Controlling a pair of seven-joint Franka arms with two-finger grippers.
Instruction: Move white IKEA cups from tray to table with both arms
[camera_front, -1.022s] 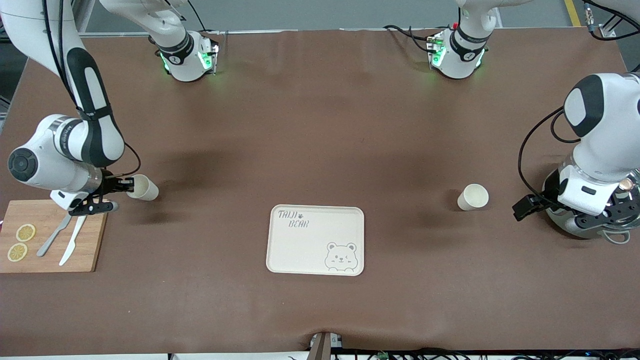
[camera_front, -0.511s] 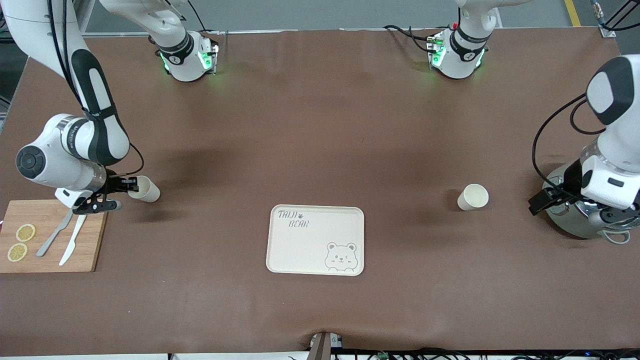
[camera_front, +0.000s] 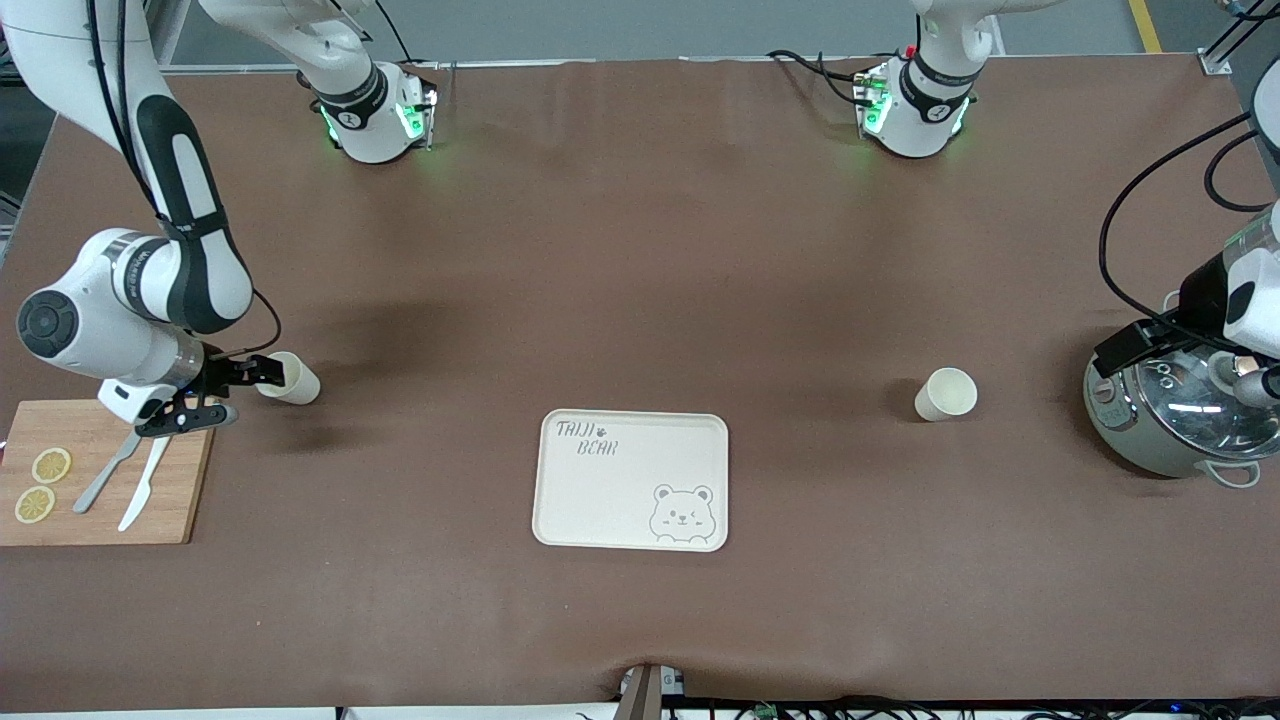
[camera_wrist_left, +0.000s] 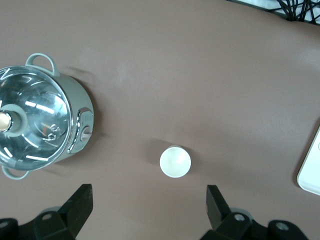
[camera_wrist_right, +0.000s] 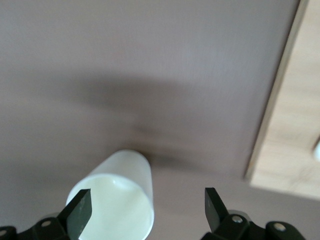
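One white IKEA cup (camera_front: 290, 379) stands near the right arm's end of the table, beside the wooden board. My right gripper (camera_front: 235, 392) is low and open beside it. In the right wrist view the cup (camera_wrist_right: 116, 201) lies partly between the fingers, its rim against one fingertip (camera_wrist_right: 80, 210). The second white cup (camera_front: 946, 393) stands alone toward the left arm's end and also shows in the left wrist view (camera_wrist_left: 175, 161). My left gripper (camera_front: 1245, 372) is open and empty, up over the pot; in its own view (camera_wrist_left: 148, 207) the cup lies ahead of the fingertips.
A cream bear tray (camera_front: 632, 480) lies mid-table, nearer the front camera than both cups. A wooden board (camera_front: 110, 500) with lemon slices and two knives sits at the right arm's end. A grey pot (camera_front: 1180, 425) with a glass lid stands at the left arm's end.
My left arm has risen and drawn back toward its end of the table, uncovering the pot. My right gripper has stayed by its cup, shifting only slightly.
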